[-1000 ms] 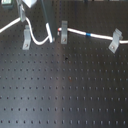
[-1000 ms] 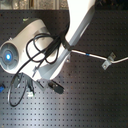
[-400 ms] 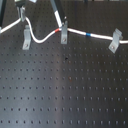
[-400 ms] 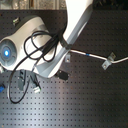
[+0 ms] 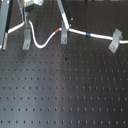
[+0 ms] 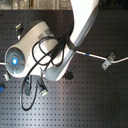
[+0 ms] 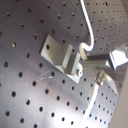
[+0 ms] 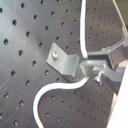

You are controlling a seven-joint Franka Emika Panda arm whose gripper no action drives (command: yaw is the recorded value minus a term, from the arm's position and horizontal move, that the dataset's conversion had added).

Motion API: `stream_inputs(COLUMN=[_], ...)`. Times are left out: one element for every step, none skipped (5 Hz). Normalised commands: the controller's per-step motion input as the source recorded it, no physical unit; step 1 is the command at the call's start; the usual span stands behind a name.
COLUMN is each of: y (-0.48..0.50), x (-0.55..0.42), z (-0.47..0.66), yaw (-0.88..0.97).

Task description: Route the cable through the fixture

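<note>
Cables: one white cable [image 5: 49,41], seen in the first exterior view.
Coloured bands on the cable: two in the first exterior view, one red and one blue, well apart.
Fixtures: three grey clips in the first exterior view, at its left [image 5: 25,37], middle [image 5: 63,36] and right [image 5: 115,41].
Fixtures in each wrist view: one [image 7: 62,54].
Perforated boards: one dark board [image 5: 65,90].
Robot arms: one [image 6: 47,50].

A black perforated surface [image 5: 65,95] spreads beneath the claw [image 5: 24,29]. A spare grey clip [image 5: 63,36] stands near the claw, toward the first exterior view's right. A farther clip [image 5: 116,41] stands well apart from the claw on that side.
</note>
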Motion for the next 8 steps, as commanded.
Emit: stream_inputs(y=[-0.012, 0.016, -0.135, -0.243, -0.313, -0.097, -0.215, -0.346], x=[-0.043, -0.110, -0.036, 0.063, 0.201, -0.014, 0.228, 0.521], z=[-0.02, 0.31, 0.27, 0.01, -0.41, -0.02, 0.01, 0.00], yaw=[0.00, -0.80, -0.82, -0.61, -0.56, -0.20, 0.00, -0.07])
